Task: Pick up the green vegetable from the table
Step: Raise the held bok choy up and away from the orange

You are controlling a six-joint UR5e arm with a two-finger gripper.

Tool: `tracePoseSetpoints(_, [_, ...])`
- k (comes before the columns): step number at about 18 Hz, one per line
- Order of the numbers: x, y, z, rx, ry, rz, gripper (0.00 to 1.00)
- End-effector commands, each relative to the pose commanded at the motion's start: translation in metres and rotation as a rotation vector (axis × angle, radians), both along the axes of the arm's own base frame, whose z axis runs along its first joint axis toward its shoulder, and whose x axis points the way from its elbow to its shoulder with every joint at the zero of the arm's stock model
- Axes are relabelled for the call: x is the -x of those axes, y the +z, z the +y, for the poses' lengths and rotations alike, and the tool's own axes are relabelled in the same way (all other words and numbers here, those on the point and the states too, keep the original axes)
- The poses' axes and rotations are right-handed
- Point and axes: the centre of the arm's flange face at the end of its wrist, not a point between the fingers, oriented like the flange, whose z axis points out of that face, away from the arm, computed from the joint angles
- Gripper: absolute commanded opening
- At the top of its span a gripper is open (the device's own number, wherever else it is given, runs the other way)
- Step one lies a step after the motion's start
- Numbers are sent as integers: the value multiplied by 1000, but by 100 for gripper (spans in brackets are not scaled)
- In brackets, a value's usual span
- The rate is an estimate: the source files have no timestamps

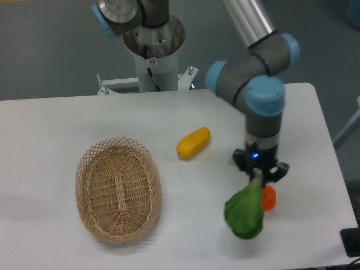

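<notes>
My pincer [259, 175] points down at a slight tilt and is pinched on the pale stalk of the green vegetable [245, 211]. The vegetable hangs below my fingers, its broad dark leaf lowest and tilted a little to the left in the picture. It sits over the near right part of the table [67, 118]; I cannot tell whether the leaf tip touches the surface or hangs just clear of it.

The orange [269, 198] lies just beside the leaf, on its right, partly hidden behind the vegetable and my pincer. The yellow vegetable [193, 143] lies on the table to the left of my wrist, well apart from the green one. The wicker basket [118, 189] stands farther left, near the front edge, with nothing showing inside it.

My arm comes down from the upper right, bending at a blue-capped joint above the pincer. My base column stands behind the far edge of the table.
</notes>
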Motion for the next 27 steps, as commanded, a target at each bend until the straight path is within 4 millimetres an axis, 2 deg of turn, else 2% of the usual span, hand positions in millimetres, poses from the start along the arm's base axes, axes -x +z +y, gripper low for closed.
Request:
tracePoseSetpoints(5, [30, 12, -58, 24, -76, 8, 40])
tracePoseSetpoints(9, [47, 8, -96, 49, -87, -13, 40])
tracePoseSetpoints(13, [47, 17, -107, 55, -100, -4, 40])
tracePoseSetpoints(27, [45, 30, -109, 22, -98, 12, 40])
